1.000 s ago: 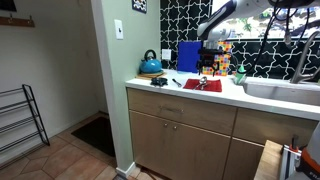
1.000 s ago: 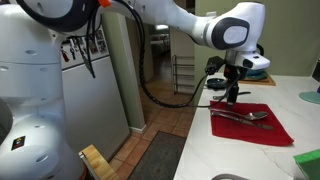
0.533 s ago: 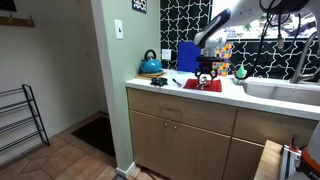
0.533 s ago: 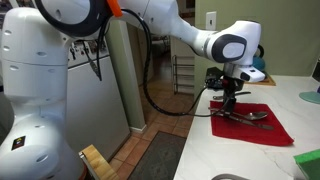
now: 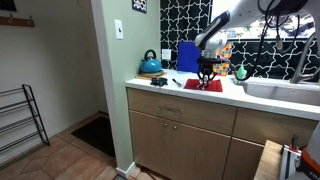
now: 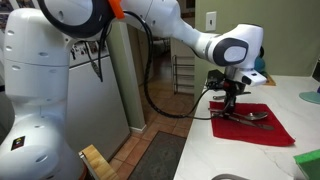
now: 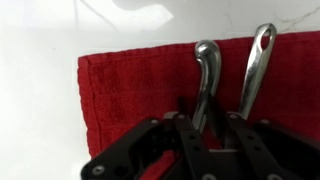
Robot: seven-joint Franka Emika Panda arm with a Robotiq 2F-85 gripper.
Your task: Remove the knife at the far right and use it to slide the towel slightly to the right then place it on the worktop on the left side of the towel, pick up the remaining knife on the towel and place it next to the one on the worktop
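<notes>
The red towel (image 7: 130,95) lies flat on the white worktop (image 7: 40,40), and a silver knife and a second silver knife rest on it side by side. My gripper (image 7: 208,125) is down on the towel, its dark fingers (image 7: 192,130) part open around the handle of the knife (image 7: 205,70). The second knife (image 7: 257,60) lies free just beside it. In both exterior views the gripper (image 6: 228,108) (image 5: 206,78) stands upright over the towel (image 6: 272,126) (image 5: 203,87), near its edge.
A teal kettle (image 5: 150,64) and a blue upright board (image 5: 188,56) stand at the back of the worktop (image 5: 170,92). A small dark object (image 5: 159,81) lies near the kettle. A sink (image 5: 285,90) is beside the towel. A green item (image 6: 308,160) lies near the front.
The gripper came down onto the towel and its jaws went from wide open to part open around the knife's handle. The towel and the other knife have not moved.
</notes>
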